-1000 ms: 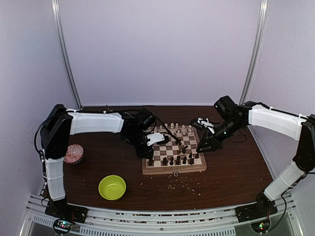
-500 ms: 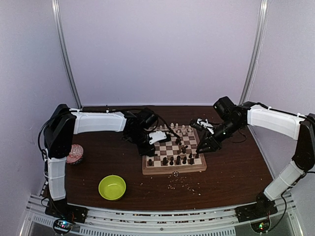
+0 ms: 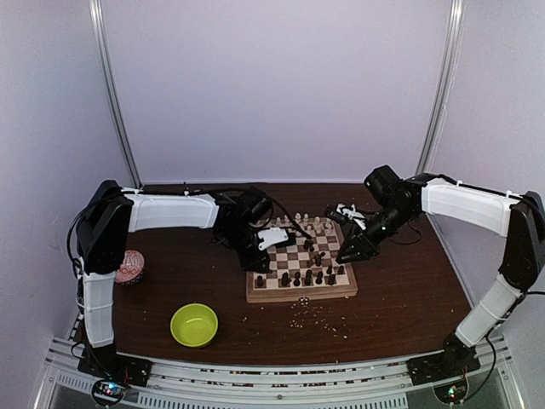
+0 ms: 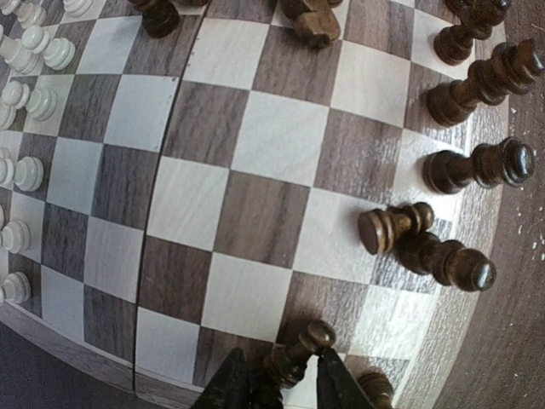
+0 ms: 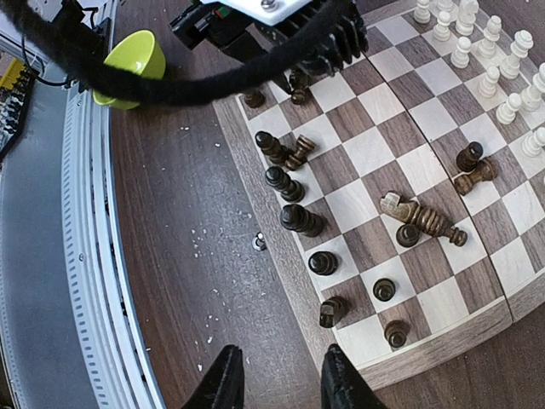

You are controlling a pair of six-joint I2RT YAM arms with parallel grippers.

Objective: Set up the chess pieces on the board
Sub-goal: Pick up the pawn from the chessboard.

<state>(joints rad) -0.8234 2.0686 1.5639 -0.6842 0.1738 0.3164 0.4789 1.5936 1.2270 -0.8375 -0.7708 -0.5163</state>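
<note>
The board (image 3: 298, 296) lies mid-table. Cream chess pieces (image 3: 306, 223) stand along its far rows. Dark chess pieces (image 3: 302, 277) fill the near rows, some tipped over. My left gripper (image 3: 261, 262) hangs low over the board's near-left corner. In the left wrist view its fingers (image 4: 281, 388) bracket a tilted dark pawn (image 4: 298, 354), whose head touches the right finger (image 4: 334, 383); a sliver of gap shows at the left finger. My right gripper (image 5: 277, 379) stands open and empty above the table, just off the board's rim (image 5: 443, 349). Two dark pieces (image 5: 426, 220) lie fallen mid-board.
A lime-green bowl (image 3: 194, 325) sits at the near left, and a red-patterned cup (image 3: 129, 267) stands by the left arm. Pale crumbs (image 3: 315, 317) are scattered in front of the board. A small silver bit (image 5: 259, 244) lies beside the board's edge.
The left gripper has shifted slightly over the board's near-left corner and its fingers now stand a little wider round the pawn. The right gripper has edged left toward the board.
</note>
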